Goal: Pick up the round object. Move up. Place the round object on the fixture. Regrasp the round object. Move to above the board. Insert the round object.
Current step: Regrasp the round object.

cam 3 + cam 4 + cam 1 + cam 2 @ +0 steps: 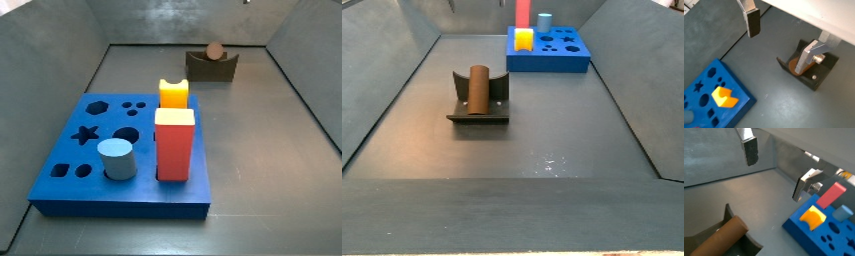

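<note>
hand (pixel 783 42) is wide open, holding nothing, hovering above the fixture (pixel 478 106). round object (pixel 476 88) lies in the fixture's notch, well apart from the board (pixel 548 50), its long axis tilted up and pointing toward the board. regrasp looks next: the peg sits below the hand, between the finger lines, so drop straight down.

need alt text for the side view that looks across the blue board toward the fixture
A reddish-brown round object rests in the notch of the dark fixture at the far end of a grey walled floor. In front, the blue board carries a tall red block, a yellow piece and a light-blue cylinder. The gripper is not in this view.
</note>
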Controlling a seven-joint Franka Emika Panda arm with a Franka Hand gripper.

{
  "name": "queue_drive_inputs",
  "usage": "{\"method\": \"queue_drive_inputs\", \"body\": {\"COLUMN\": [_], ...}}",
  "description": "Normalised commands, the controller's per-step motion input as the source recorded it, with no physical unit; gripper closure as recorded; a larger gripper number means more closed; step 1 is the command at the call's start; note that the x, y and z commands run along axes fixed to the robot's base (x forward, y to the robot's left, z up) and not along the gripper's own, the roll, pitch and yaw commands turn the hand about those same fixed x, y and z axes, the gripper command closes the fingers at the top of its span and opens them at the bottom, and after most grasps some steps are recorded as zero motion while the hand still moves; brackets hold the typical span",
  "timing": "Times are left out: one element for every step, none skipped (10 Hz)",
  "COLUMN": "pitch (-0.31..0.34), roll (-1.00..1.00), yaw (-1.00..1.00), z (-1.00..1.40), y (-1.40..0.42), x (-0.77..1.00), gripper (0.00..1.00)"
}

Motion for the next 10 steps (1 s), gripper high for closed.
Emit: {"method": "queue_drive_inputs", "body": {"pitch": [0.009,0.003,-0.002,-0.007,-0.012,-0.017,-0.020,-0.026,-0.030,-0.035], "roll": [1.00,1.00,1.00,1.00,1.00,1.00,1.00,1.00,1.00,1.00], "yaw": [0.01,0.01,0.01,0.01,0.01,0.01,0.01,0.02,0.02,0.02], "z": [0.01,0.01,0.01,0.00,0.01,0.01,0.01,0.01,0.01,0.01], "y": [-0.03,-0.03,-0.03,-0.02,-0.02,-0.03,-0.02,-0.02,-0.02,-0.02], "x": [-0.04,-0.03,-0.03,-0.03,-0.03,-0.02,-0.02,-0.02,-0.01,-0.01], "gripper": [0.00,0.00,0.00,0.00,0.00,0.00,0.00,0.00,0.00,0.00]}}
